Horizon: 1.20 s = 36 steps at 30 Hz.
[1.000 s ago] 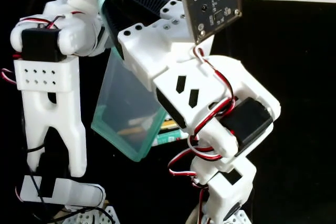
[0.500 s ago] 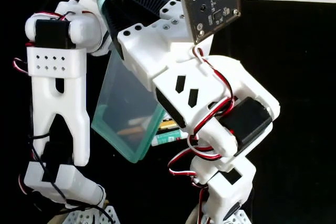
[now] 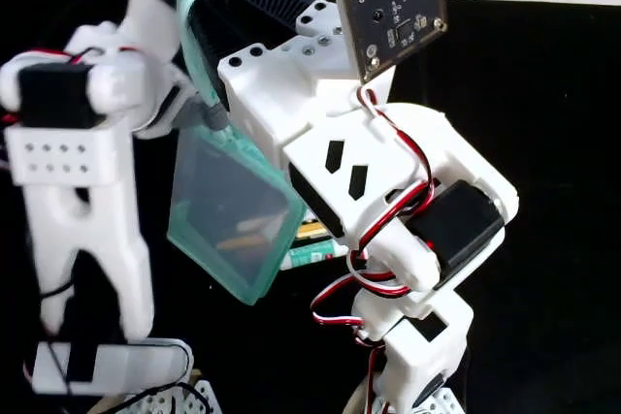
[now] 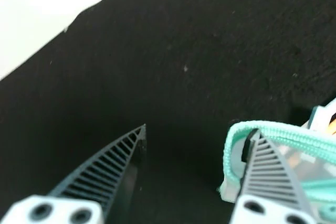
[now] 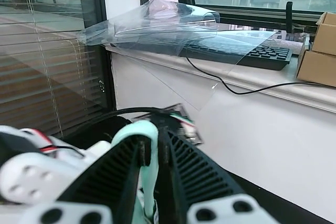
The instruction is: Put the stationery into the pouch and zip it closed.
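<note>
Two arms up over the black table; right gripper is clamped tight on the teal strap loop of the pouch, which hangs tilted between the arms; some stationery sits down at its low end; left gripper is spread wide, one finger right up against the pouch's teal rim, gripping nothing.
</note>
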{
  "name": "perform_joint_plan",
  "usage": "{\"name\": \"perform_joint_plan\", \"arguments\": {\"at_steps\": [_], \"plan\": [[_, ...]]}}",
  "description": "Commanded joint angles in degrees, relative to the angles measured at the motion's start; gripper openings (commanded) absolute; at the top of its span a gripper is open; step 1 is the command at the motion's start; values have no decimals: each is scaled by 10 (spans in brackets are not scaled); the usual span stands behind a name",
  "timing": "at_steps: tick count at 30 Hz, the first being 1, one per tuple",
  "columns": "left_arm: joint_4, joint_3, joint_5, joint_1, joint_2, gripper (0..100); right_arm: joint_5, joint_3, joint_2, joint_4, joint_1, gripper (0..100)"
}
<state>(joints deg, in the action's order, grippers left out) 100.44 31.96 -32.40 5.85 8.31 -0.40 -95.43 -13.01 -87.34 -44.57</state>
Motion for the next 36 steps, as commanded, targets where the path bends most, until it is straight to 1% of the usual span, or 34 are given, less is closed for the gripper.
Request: {"name": "perform_joint_plan", "arguments": {"at_steps": [1, 6, 10, 15, 20, 26, 30, 33, 36], "plan": [[6, -65, -5, 22, 65, 309, -2, -36, 5, 2, -2, 15], [5, -182, -34, 29, 163, 304, -2, -36, 6, 3, 14, 15], [4, -262, -38, 26, 239, 242, -3, -36, 6, 4, 33, 15], [4, -299, -38, 25, 290, 161, -3, -36, 6, 4, 43, 15], [4, -293, -38, 25, 303, 3, -3, -36, 6, 3, 52, 15], [4, -290, -35, 25, 303, 6, -3, -36, 6, 3, 89, 15], [4, -241, -28, 25, 303, 6, -4, -36, 6, 1, 115, 15], [-1, -182, 23, 25, 298, 6, -4, -36, 6, 0, 128, 15], [-35, -157, 83, 26, 298, 6, -4, -36, 6, -1, 133, 15]]}}
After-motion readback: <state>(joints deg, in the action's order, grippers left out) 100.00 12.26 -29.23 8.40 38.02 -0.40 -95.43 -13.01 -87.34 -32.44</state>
